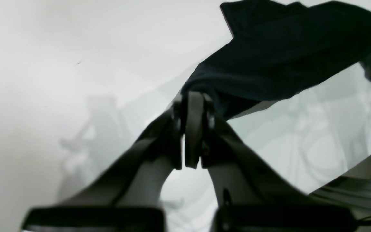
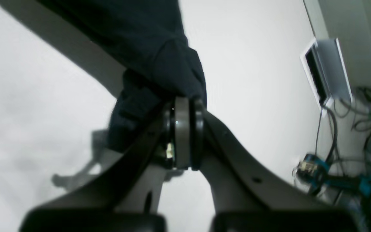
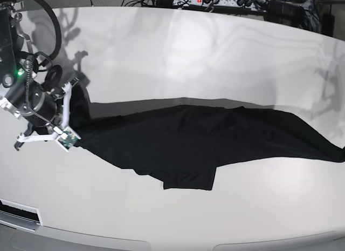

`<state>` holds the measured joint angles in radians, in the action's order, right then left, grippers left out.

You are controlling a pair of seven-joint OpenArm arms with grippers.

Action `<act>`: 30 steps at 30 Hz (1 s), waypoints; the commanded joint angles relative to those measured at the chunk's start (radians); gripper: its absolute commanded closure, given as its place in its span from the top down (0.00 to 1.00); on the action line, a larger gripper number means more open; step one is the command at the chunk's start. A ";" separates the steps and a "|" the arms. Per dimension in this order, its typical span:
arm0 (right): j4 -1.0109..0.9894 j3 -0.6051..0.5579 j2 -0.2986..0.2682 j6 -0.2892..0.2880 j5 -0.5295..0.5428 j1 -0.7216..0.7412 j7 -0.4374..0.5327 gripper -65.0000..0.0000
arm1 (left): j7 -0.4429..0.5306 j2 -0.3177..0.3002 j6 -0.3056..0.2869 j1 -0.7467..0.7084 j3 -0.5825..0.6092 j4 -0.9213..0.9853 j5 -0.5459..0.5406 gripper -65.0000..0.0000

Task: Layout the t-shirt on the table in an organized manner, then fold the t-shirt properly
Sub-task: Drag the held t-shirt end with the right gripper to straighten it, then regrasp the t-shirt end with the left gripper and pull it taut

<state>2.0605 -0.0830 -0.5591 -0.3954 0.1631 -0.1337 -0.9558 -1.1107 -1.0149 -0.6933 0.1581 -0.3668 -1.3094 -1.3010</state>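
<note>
The black t-shirt (image 3: pixel 205 137) is stretched in a long band across the white table (image 3: pixel 188 56), from the left arm's side to the right edge of the base view. My right gripper (image 3: pixel 75 94) is shut on its left end; in the right wrist view the closed gripper (image 2: pixel 185 104) pinches bunched black fabric (image 2: pixel 159 58). My left gripper (image 1: pixel 193 98) is shut on the other end of the t-shirt (image 1: pixel 285 58), which is lifted high off the table; this gripper is out of the base view. A folded flap (image 3: pixel 188 178) sticks out at the shirt's near edge.
A power strip and cables (image 3: pixel 215 1) lie along the table's far edge. In the right wrist view a white box (image 2: pixel 327 74), cables and teal devices (image 2: pixel 314 169) sit beyond the table. The table's curved edge (image 1: pixel 349 167) shows at the lower right of the left wrist view.
</note>
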 commanded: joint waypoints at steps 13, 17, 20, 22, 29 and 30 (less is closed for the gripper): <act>0.031 0.337 -0.020 -0.037 0.329 -0.008 -0.037 0.00 | 0.039 -0.043 -0.005 0.023 -0.013 -0.012 -0.012 0.00; 0.031 0.337 -0.015 -0.051 0.374 -0.008 -0.045 0.00 | 0.040 -0.043 -0.005 0.023 -0.013 -0.010 0.033 0.00; 0.031 0.337 0.000 -0.055 0.391 -0.007 -0.044 0.00 | 0.039 -0.043 -0.005 0.022 -0.013 -0.003 0.032 0.07; 0.031 0.336 0.015 -0.063 0.391 -0.008 -0.044 0.00 | 0.039 -0.043 -0.005 0.022 -0.013 0.007 0.031 0.39; 0.030 0.336 0.027 -0.069 0.387 -0.007 -0.044 0.00 | 0.040 -0.043 0.043 0.023 -0.014 0.016 0.098 0.72; 0.030 0.336 0.027 -0.069 0.387 -0.007 -0.044 0.00 | 0.040 -0.043 0.066 0.023 -0.014 0.016 0.119 0.72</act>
<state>2.0762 0.2447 -0.5167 -0.4679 0.5491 -0.1547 -1.0157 -1.0924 -1.0222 -0.6247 0.1616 -0.3668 -1.2839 -1.1667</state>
